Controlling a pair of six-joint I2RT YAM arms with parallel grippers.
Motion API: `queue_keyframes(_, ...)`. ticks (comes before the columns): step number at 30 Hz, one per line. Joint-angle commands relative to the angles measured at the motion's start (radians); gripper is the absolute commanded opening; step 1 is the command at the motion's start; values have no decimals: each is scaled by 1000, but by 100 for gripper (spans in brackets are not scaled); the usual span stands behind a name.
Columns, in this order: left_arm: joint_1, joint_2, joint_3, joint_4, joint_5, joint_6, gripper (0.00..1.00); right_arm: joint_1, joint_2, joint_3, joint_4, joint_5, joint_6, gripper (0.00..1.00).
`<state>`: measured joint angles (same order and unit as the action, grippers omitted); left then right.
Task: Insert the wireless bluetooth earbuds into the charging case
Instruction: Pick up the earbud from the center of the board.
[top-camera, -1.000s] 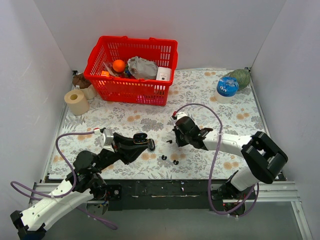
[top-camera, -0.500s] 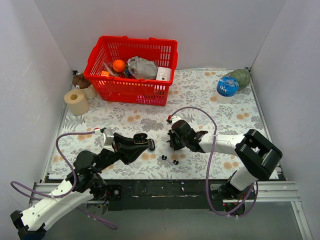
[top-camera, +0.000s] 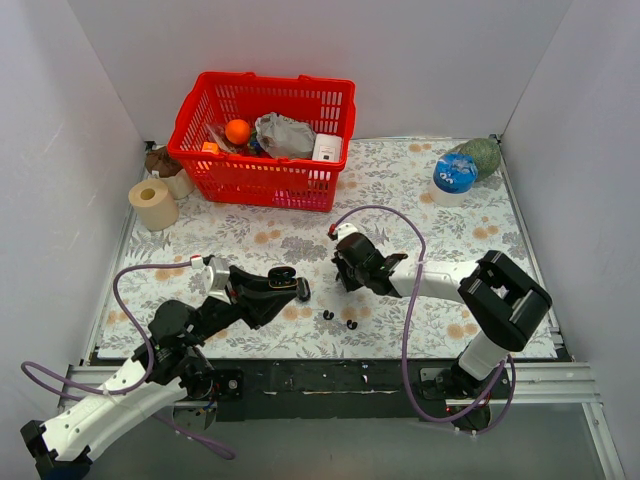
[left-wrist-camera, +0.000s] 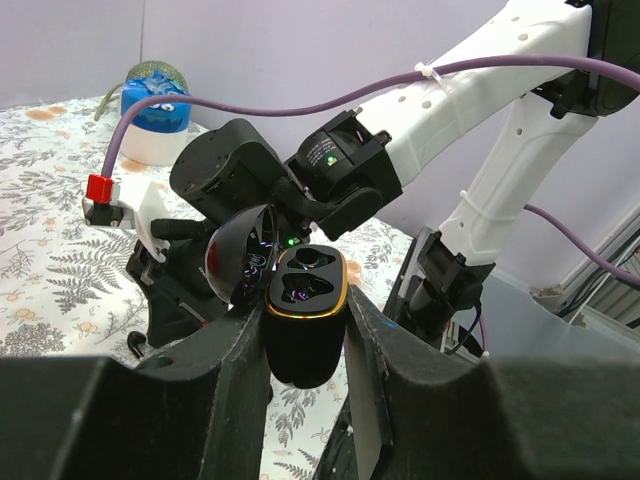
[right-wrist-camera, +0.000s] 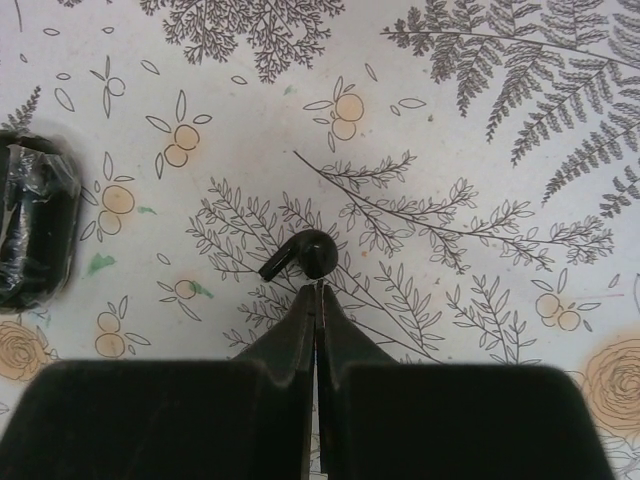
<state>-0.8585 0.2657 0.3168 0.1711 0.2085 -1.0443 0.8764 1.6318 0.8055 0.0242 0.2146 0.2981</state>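
Right hand (right-wrist-camera: 318, 290) farther left, earbud (right-wrist-camera: 308, 253) at fingertips

Left end effector (left-wrist-camera: 305, 335) grips charging case (left-wrist-camera: 303, 300), lid open, wells showing; right arm (left-wrist-camera: 450, 105) behind.

1. Cloth (top-camera: 400, 185): white, printed with grey ferns and small orange blossoms.
2. Basket (top-camera: 250, 182): bright red.
3. Earbud (right-wrist-camera: 303, 255): glossy black.
4. Case (left-wrist-camera: 305, 330): black, with a gold rim.
5. Cable (top-camera: 385, 208): purple.
6. Roll (top-camera: 153, 203): beige.
7. Ball (top-camera: 237, 131): orange.
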Motion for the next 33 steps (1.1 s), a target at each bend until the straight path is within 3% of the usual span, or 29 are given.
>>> queue_keyframes(1,4,13,5,-5,-1,10,0,-11,26,6,-104,91,-85,1)
queue_keyframes(22,4,0,-2,1,14,-6,0,-17,-13,-3,-70,-86,-67,1)
queue_keyframes(33,4,-5,-5,1,12,-8,0,-25,65,44,-87,-52,-91,1)
